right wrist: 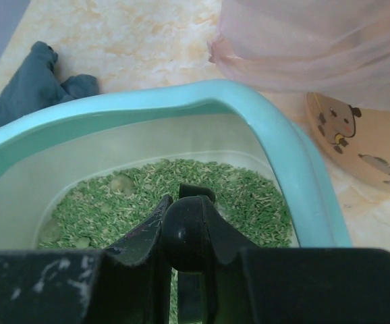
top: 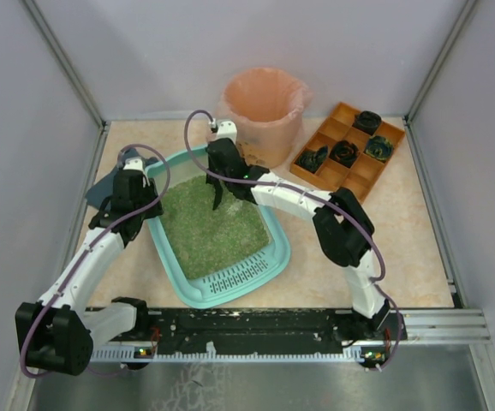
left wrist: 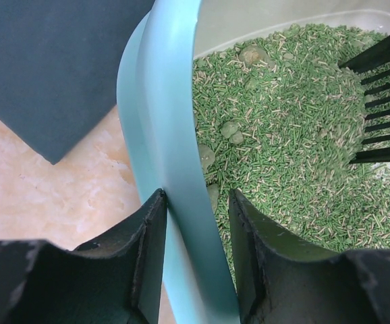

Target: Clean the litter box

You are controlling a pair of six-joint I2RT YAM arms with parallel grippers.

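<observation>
The teal litter box (top: 192,295) sits mid-table, filled with green litter (top: 213,223), its slotted ledge (top: 241,276) at the near end. My left gripper (top: 145,205) straddles the box's left rim (left wrist: 164,135), one finger outside and one inside, shut on it (left wrist: 196,202). My right gripper (top: 223,167) is over the far end of the box, shut on the handle of a black slotted scoop (right wrist: 188,223). The scoop's blade (left wrist: 384,101) rests in the litter. Several greyish clumps (left wrist: 230,128) lie in the litter near the left wall, one also in the right wrist view (right wrist: 121,183).
A peach-lined round bin (top: 265,103) stands just behind the box. An orange compartmented tray (top: 346,150) with dark items is at back right. A dark cloth (top: 102,184) lies left of the box. The bin's side is beige and cartoon-printed.
</observation>
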